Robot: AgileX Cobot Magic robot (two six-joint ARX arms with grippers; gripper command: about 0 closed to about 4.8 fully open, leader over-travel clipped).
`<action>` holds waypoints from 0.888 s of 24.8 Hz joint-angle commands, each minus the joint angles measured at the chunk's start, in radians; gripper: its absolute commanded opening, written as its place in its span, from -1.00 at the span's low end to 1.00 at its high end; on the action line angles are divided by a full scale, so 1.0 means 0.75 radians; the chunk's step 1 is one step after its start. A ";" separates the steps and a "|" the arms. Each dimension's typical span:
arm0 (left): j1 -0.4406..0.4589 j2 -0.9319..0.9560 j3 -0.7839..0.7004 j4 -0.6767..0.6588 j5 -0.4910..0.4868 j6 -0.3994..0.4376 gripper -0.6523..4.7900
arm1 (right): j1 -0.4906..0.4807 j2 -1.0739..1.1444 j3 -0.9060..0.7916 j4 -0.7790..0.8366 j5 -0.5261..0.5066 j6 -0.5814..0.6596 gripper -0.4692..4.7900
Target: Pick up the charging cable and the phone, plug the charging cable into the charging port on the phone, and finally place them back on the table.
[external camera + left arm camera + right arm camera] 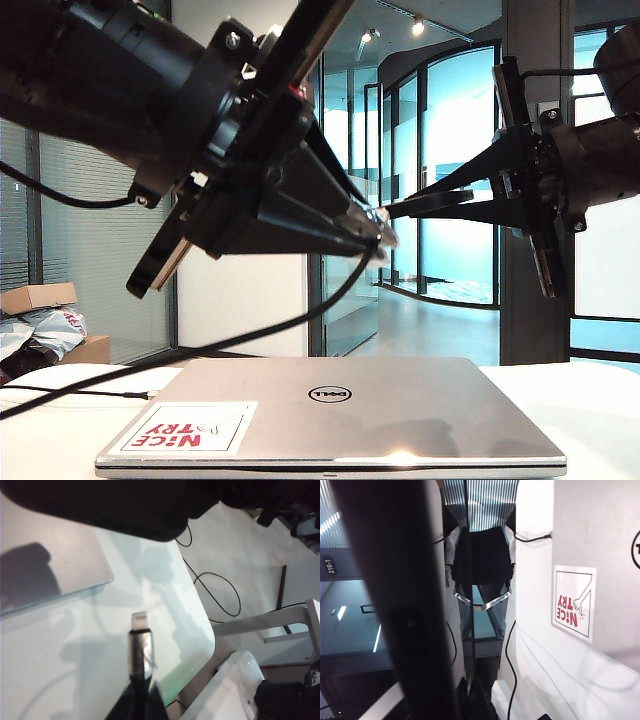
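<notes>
From across the table (580,400), the left gripper (372,232) pinches the charging cable (250,335) above the Dell laptop (400,410), tip facing the right gripper (400,208), clamped on the phone (440,200). Left wrist: connector (139,642) over the table top. Right wrist: phone (395,600) edge-on.

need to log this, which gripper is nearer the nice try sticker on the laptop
Left. The left gripper hangs above the sticker side of the laptop; the right gripper reaches in from the far side.
</notes>
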 commanded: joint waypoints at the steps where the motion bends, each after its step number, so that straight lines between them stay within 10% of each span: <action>1: -0.003 0.027 0.001 0.004 0.002 0.014 -0.79 | 0.002 -0.013 0.007 0.045 -0.026 -0.020 -0.84; 12: 0.006 0.112 0.001 -0.035 0.002 0.027 -0.79 | 0.067 -0.013 0.007 -0.291 0.024 -0.423 -0.84; 22: 0.006 0.112 0.002 -0.035 0.002 0.027 -0.79 | 0.076 -0.013 0.007 -0.327 0.017 -0.426 -0.84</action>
